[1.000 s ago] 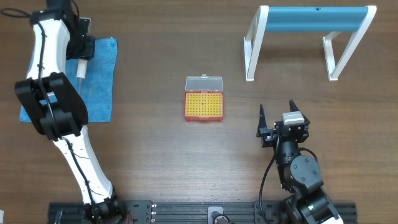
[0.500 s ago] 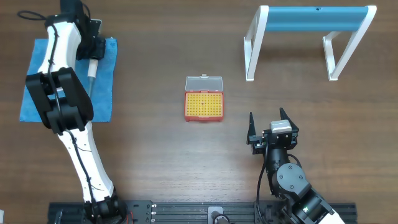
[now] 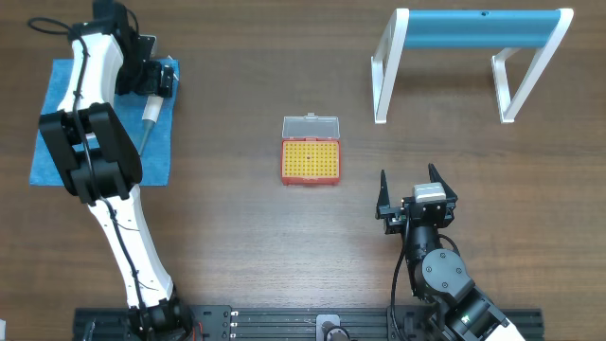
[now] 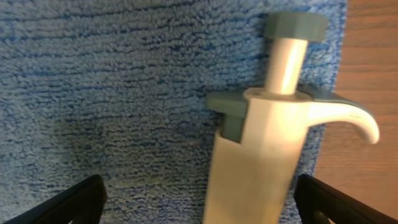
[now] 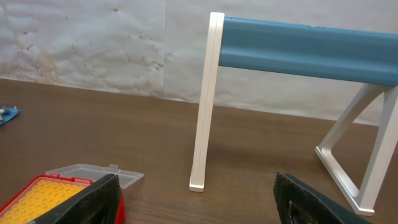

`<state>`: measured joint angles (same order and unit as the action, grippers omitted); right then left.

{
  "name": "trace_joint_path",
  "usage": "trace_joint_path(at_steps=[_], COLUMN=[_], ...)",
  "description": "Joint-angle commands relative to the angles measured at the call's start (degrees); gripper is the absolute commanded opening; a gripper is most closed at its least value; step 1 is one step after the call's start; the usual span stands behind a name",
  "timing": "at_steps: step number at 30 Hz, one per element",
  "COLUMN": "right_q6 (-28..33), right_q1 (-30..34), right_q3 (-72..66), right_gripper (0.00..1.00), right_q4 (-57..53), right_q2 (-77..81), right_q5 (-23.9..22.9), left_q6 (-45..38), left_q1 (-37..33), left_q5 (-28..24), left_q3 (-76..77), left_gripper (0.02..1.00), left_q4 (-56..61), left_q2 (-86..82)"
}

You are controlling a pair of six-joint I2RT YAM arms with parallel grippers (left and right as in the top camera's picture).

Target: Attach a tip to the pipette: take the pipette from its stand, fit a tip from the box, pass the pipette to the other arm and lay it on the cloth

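The white pipette (image 3: 149, 117) with a grey plunger lies on the blue cloth (image 3: 162, 156) at the far left, near the cloth's right edge. My left gripper (image 3: 157, 78) is over its upper end. In the left wrist view the pipette (image 4: 261, 162) rests on the cloth (image 4: 124, 93) between the two spread fingers of the open left gripper (image 4: 199, 202), with neither finger touching it. My right gripper (image 3: 409, 186) stands open with nothing in it, near the front right. The orange tip box (image 3: 311, 158) sits mid-table with its clear lid back.
The white and blue pipette stand (image 3: 473, 52) is at the back right, also seen as the stand (image 5: 298, 43) ahead of the right gripper (image 5: 199, 208). The tip box (image 5: 43, 193) lies to its side. Bare wooden table surrounds the box.
The left gripper has shifted right across the cloth with the pipette and now stands open around it. The right arm shifted left and slightly to the front, then kept still.
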<state>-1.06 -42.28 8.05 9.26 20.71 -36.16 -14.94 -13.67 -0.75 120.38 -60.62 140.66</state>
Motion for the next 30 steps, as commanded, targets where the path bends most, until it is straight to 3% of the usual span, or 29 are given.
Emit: trace_joint_path(at_steps=[1, 4, 6, 8, 11, 15, 17, 28, 30], right_q6=[-0.6, -0.1, 8.2, 11.5, 11.2, 8.1, 8.2, 8.2, 8.2], right_q1=[-0.4, -0.4, -0.4, -0.4, -0.6, -0.8, -0.8, -0.8, -0.8], right_q3=[-0.4, -0.4, -0.4, -0.4, -0.4, -0.4, -0.4, -0.4, -0.4], right_gripper=[0.812, 0.812, 0.812, 0.812, 0.829, 0.860, 0.860, 0.864, 0.864], right_q4=[0.6, 5.2, 11.5, 13.9, 13.4, 3.8, -1.1, -11.0, -14.3], right_q2=[-0.4, -0.4, -0.4, -0.4, -0.4, -0.4, -0.4, -0.4, -0.4], right_q5=[-1.0, -5.1, -6.5, -6.5, -6.4, 2.4, 4.1, 4.1, 4.1], left_q6=[-0.1, -0.2, -0.2, -0.1, -0.1, 2.6, 2.7, 2.7, 2.7], left_q1=[0.3, 0.6, 0.7, 0.7, 0.7, 0.7, 0.7, 0.7, 0.7], left_q5=[-7.2, -7.1, -7.0, -7.1, -7.1, -7.7, -7.7, -7.7, -10.1], left_q3=[2.1, 2.6, 2.6, 2.6, 2.6, 2.6, 2.6, 2.6, 2.6], left_gripper=[0.978, 0.978, 0.982, 0.980, 0.982, 0.982, 0.985, 0.985, 0.985], left_q4=[-0.1, -0.8, -2.7, -3.8, -5.2, -6.7, -6.7, -9.6, -9.5], left_q2=[-7.8, -14.1, -22.9, -29.4, -40.8, -56.2, -61.8, -79.8, -81.7])
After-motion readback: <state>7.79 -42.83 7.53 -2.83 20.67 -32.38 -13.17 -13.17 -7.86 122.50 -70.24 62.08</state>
